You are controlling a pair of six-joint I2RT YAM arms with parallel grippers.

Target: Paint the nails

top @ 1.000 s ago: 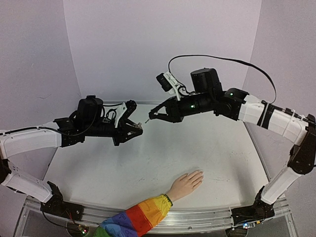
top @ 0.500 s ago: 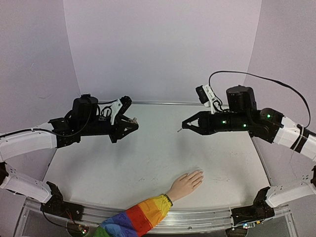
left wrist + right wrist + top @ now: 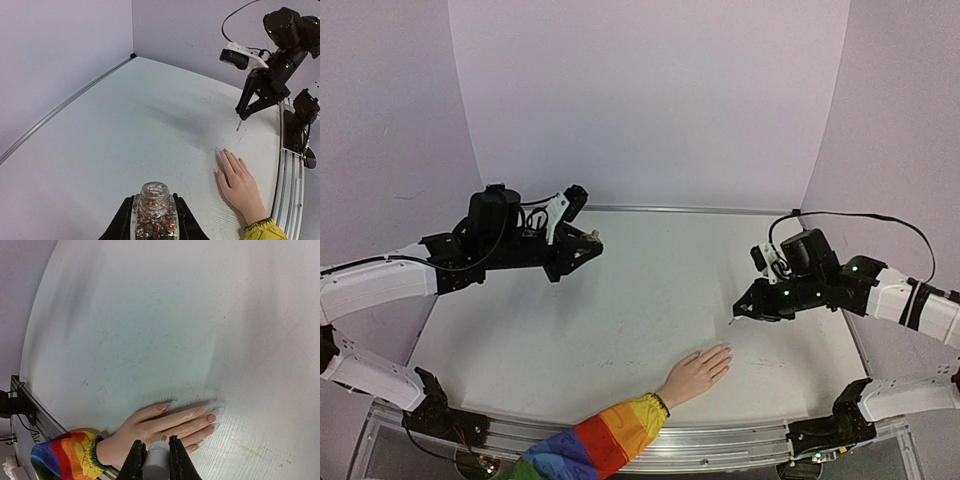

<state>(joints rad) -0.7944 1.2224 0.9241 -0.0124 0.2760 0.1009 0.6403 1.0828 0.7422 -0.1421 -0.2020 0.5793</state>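
Right gripper: jaws closed tight on the pale cap of a polish brush, whose thin stem points down and ends near the table; contact with the surface cannot be confirmed. The nails lie just below and in front of this gripper in the right wrist view, at the ends of the fingers of a small flesh-coloured hand resting palm down, fingers together, near the front edge of the table. In the overhead view the brush tip sits just beyond the fingertips, slightly to their right and apart from them; no nail is touched. The nails show a pale pink tone; I cannot tell whether any coat is on them. A rainbow-striped sleeve covers the wrist and runs off over the metal rail at the table's near edge. Nothing stands between brush and fingertips. Left gripper: closed on a small clear bottle of glittery contents, upright, threaded neck uncapped, held above the far left of the table and well apart from the hand. Right arm reaches low and inward from the right side, wrist pitched down; left arm extends level from the left, its gripper pointing toward the centre of the table.
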